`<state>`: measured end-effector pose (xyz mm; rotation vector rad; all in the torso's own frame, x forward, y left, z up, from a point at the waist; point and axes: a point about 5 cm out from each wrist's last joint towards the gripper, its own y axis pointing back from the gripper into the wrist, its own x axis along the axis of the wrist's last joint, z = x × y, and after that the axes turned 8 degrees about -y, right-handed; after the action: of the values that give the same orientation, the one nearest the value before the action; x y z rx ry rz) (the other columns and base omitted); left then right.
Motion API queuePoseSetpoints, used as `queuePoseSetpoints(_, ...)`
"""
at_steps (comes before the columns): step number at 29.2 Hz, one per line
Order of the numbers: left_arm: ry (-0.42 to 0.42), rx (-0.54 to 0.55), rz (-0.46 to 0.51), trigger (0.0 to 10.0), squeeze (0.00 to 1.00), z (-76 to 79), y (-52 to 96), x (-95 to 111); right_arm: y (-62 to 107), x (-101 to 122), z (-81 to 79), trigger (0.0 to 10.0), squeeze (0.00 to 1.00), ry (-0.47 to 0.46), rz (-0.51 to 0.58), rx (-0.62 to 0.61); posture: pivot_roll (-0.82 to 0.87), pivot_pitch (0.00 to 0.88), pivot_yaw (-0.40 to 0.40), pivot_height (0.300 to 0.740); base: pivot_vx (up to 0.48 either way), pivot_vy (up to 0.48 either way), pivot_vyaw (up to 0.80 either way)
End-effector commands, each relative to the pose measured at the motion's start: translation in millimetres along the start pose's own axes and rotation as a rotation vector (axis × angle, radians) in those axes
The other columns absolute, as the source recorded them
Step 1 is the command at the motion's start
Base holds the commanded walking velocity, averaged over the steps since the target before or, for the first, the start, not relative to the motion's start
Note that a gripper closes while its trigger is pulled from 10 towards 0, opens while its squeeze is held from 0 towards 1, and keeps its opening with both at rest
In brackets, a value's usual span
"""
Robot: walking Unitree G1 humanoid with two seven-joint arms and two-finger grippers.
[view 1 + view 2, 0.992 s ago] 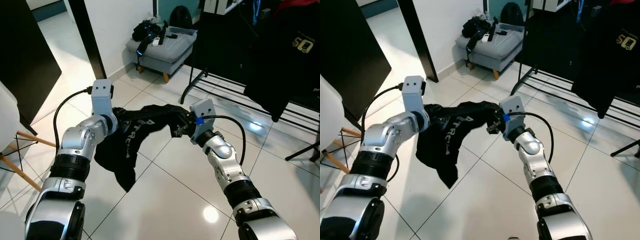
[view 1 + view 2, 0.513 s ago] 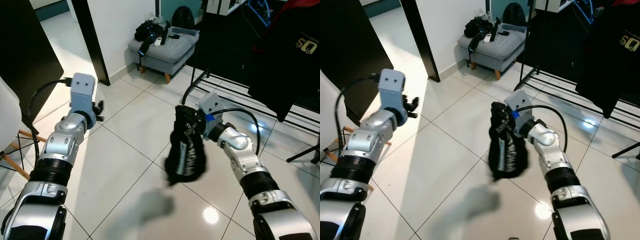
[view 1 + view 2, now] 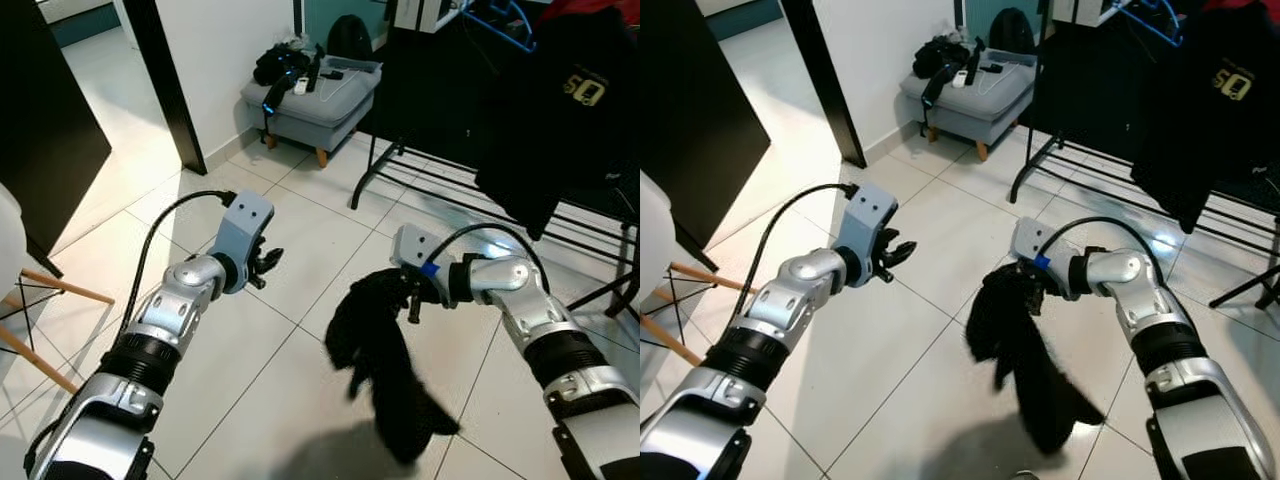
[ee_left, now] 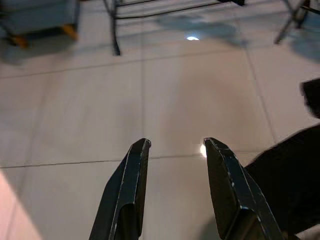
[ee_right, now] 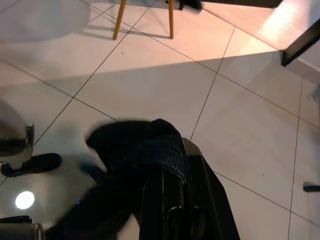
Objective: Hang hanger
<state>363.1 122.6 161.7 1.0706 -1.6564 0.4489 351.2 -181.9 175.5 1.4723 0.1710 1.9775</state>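
- Dangling from the right claw [image 3: 412, 296], a black garment [image 3: 380, 360] is held clamped above the tiled floor [image 3: 250, 400]; no hanger can be made out inside it
- the left claw [image 3: 892, 254] is spread apart and empty, off to the side
- the clothes rack [image 3: 470, 175] stands well apart; hanging is judged not yet done

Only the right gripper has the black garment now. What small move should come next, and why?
Probably bring the left gripper to the hanging garment to take hold of it. The right gripper is shut on the black garment, which dangles close to the floor, while the left gripper hangs open and empty beside it.
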Motion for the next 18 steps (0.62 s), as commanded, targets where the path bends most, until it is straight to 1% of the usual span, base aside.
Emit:
queuePoseSetpoints(1, -0.005, -0.06, -0.033, 10.0, 0.0, 8.7, 1.4, -8, 0.0, 4, -2.4, 0.0, 0.0, 0.051, 0.003, 0.028, -0.07, 0.146, 0.029, 0.74, 0.0, 0.0, 0.0)
queuePoseSetpoints(2, -0.005, -0.098, -0.039, 10.0, 0.0, 13.3, 2.2, -11, 0.9, 6, -2.2, 0.0, 0.0, 0.079, 0.015, 0.026, -0.07, 0.147, 0.026, 0.74, 0.0, 0.0, 0.0)
queuePoseSetpoints(6, -0.005, -0.098, -0.039, 10.0, 0.0, 13.3, 2.2, -11, 0.9, 6, -2.2, 0.0, 0.0, 0.079, 0.015, 0.026, -0.07, 0.147, 0.026, 0.74, 0.0, 0.0, 0.0)
queuePoseSetpoints(7, -0.009, -0.124, -0.054, 10.0, 0.0, 16.0, 3.3, -15, 0.3, 10, -1.2, 0.0, 0.0, 0.108, 0.045, 0.011, -0.07, 0.148, 0.026, 0.74, 0.0, 0.0, 0.0)
queuePoseSetpoints(8, -0.009, -0.124, -0.054, 10.0, 0.0, 16.0, 3.3, -15, 0.3, 10, -1.2, 0.0, 0.0, 0.108, 0.045, 0.011, -0.07, 0.148, 0.026, 0.74, 0.0, 0.0, 0.0)
queuePoseSetpoints(9, 0.009, -0.2, -0.067, 10.0, 0.0, 25.0, 5.3, -21, -0.6, 23, 4.8, 0.0, 0.0, 0.154, 0.109, -0.051, -0.07, 0.149, 0.027, 0.74, 0.0, 0.0, 0.0)
queuePoseSetpoints(13, 0.009, -0.2, -0.067, 10.0, 0.0, 25.0, 5.3, -21, -0.6, 23, 4.8, 0.0, 0.0, 0.154, 0.109, -0.051, -0.07, 0.149, 0.027, 0.74, 0.0, 0.0, 0.0)
queuePoseSetpoints(14, 0.041, -0.225, -0.068, 10.0, 0.0, 31.1, 5.0, -25, -1.2, 34, 9.8, 0.0, 0.0, 0.187, 0.166, -0.104, -0.07, 0.149, 0.027, 0.74, 0.0, 0.0, 0.0)
queuePoseSetpoints(18, 0.041, -0.225, -0.068, 10.0, 0.0, 31.1, 5.0, -25, -1.2, 34, 9.8, 0.0, 0.0, 0.187, 0.166, -0.104, -0.07, 0.149, 0.027, 0.74, 0.0, 0.0, 0.0)
